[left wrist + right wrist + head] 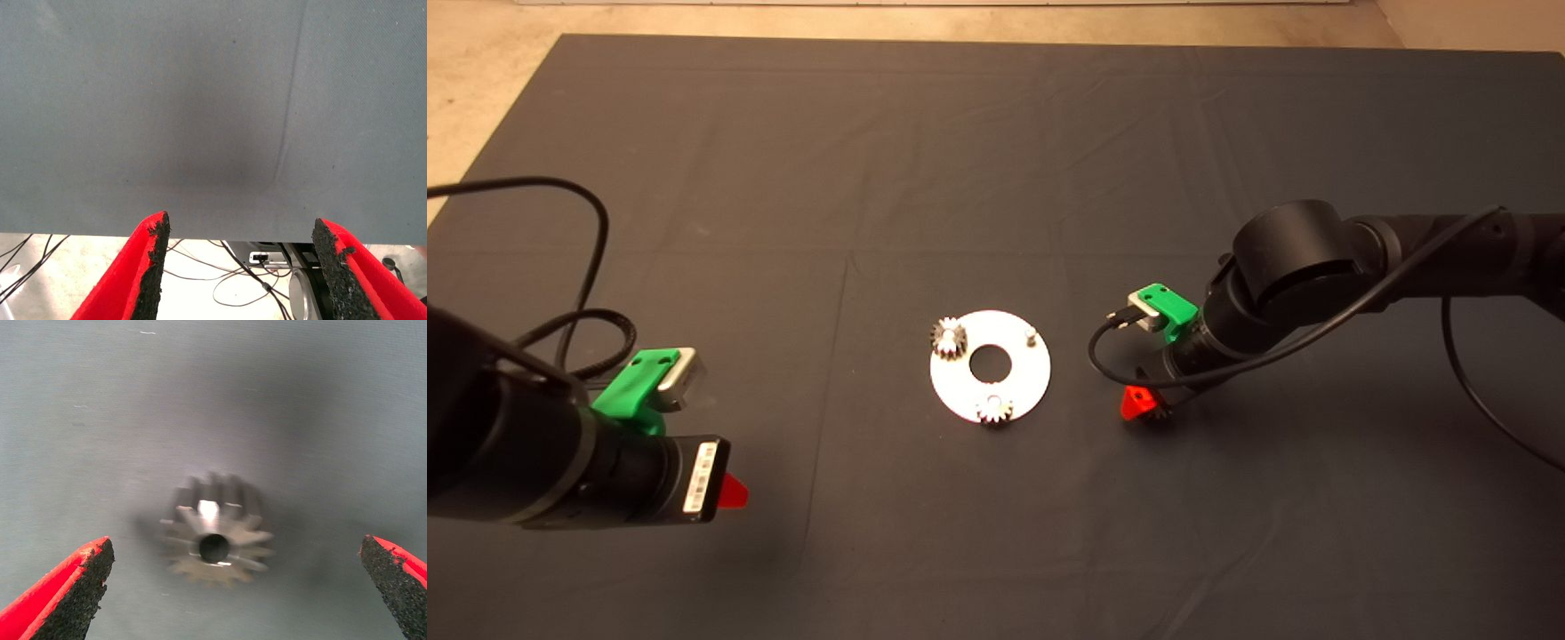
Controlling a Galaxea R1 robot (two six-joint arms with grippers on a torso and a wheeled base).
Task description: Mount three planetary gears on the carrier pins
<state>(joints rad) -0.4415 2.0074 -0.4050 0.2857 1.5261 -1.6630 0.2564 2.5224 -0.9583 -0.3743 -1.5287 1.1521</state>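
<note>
A round silver plate (pixel 1027 378) with a central hole lies mid-mat. Two planetary gears sit on its pins, one at the far left (pixel 949 338) and one at the near edge (pixel 993 410). One carrier pin (pixel 1031 336) at the far right stands bare. The third gear (pixel 215 532) lies on the mat between the open fingers of my right gripper (pixel 1143 405), which hangs low over it just right of the plate; in the head view the gear is almost hidden under the gripper. My left gripper (pixel 731 491) is open and empty at the mat's near left.
The dark mat (pixel 996 178) covers the table, with bare floor past it at the far left. A black cable (pixel 578 293) loops over the mat by the left arm. Floor cables show past the mat's edge in the left wrist view (pixel 227 280).
</note>
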